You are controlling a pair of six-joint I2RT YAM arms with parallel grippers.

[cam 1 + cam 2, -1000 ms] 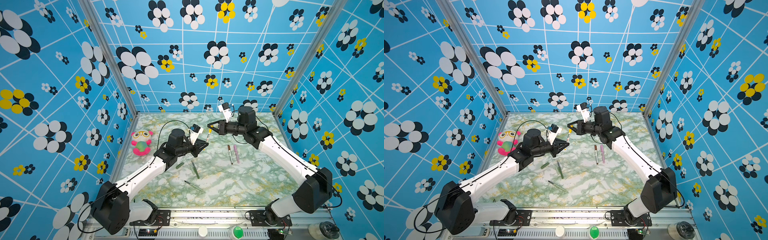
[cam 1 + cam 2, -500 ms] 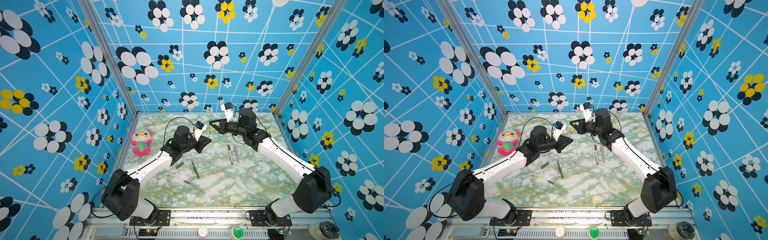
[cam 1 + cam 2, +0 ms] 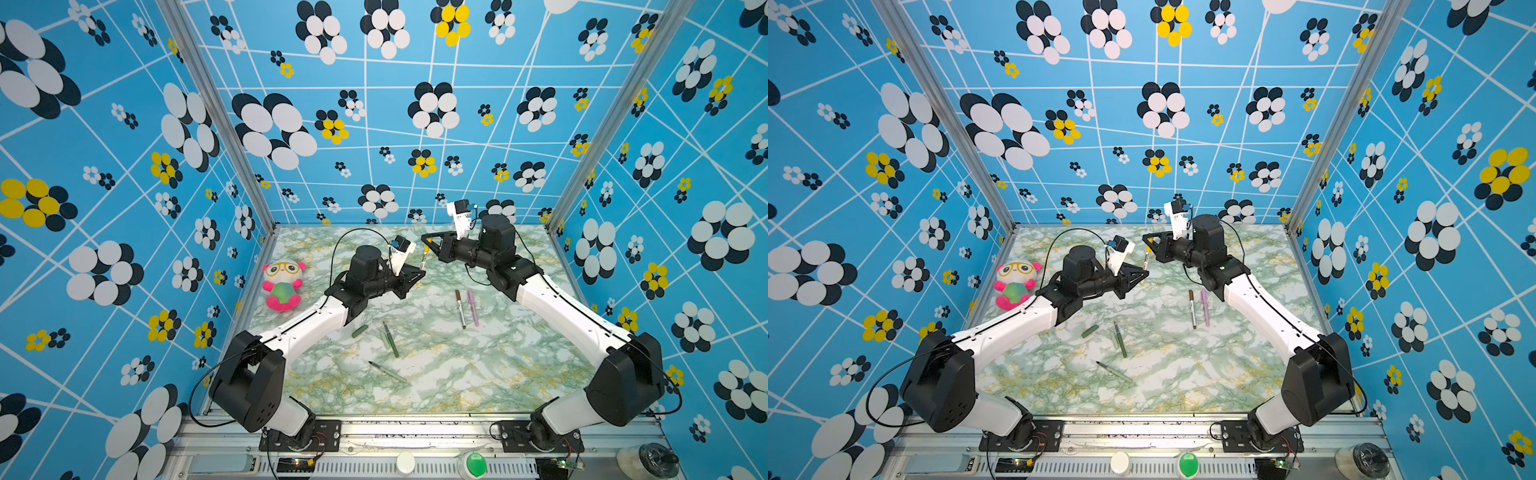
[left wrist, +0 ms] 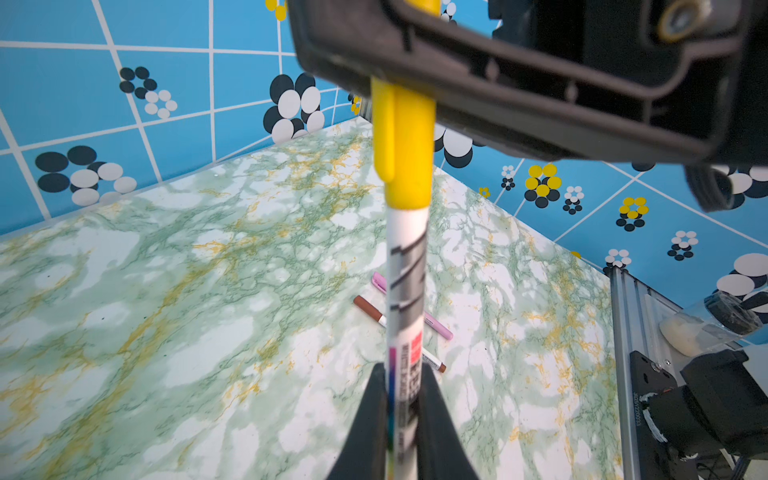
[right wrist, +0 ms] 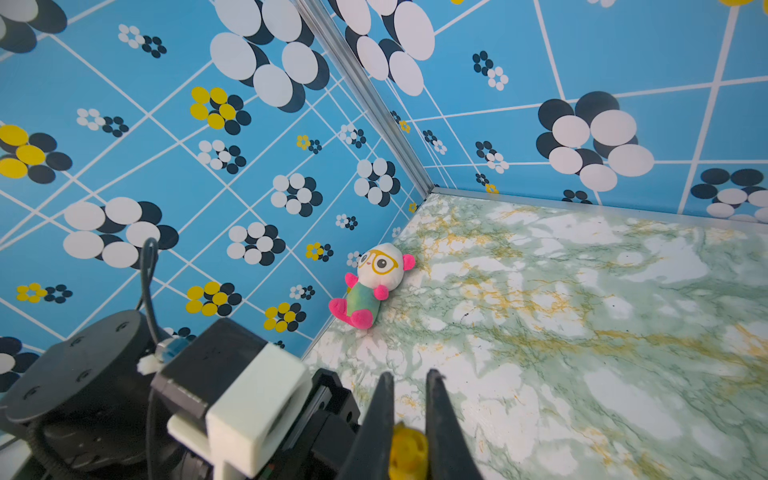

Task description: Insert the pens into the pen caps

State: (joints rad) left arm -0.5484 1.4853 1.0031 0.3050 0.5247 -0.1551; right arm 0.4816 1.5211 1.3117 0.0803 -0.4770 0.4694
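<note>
My left gripper (image 3: 419, 274) (image 4: 401, 374) is shut on a white-barrelled pen (image 3: 423, 259) (image 4: 405, 270), held above the table near the back middle. The pen's far end sits inside a yellow cap (image 4: 409, 145) (image 5: 407, 453). That cap is pinched in my right gripper (image 3: 426, 240) (image 5: 410, 374), which is shut on it. On the table lie a brown-capped white pen (image 3: 459, 307) and a pink pen (image 3: 472, 307), side by side. Farther left lie a dark green cap (image 3: 359, 331), a pale green cap (image 3: 385, 340), a dark green pen (image 3: 391, 343) and a pale green pen (image 3: 388, 372).
A pink and white plush toy (image 3: 283, 284) (image 5: 372, 286) sits against the left wall. Blue flowered walls close the table on three sides. A metal rail (image 3: 415, 440) runs along the front edge, with a bottle (image 3: 648, 459) at its right end.
My left gripper has carried the white pen to the right, towards my right gripper. The pen's end now sits in the yellow cap. The right gripper shifted only slightly.
</note>
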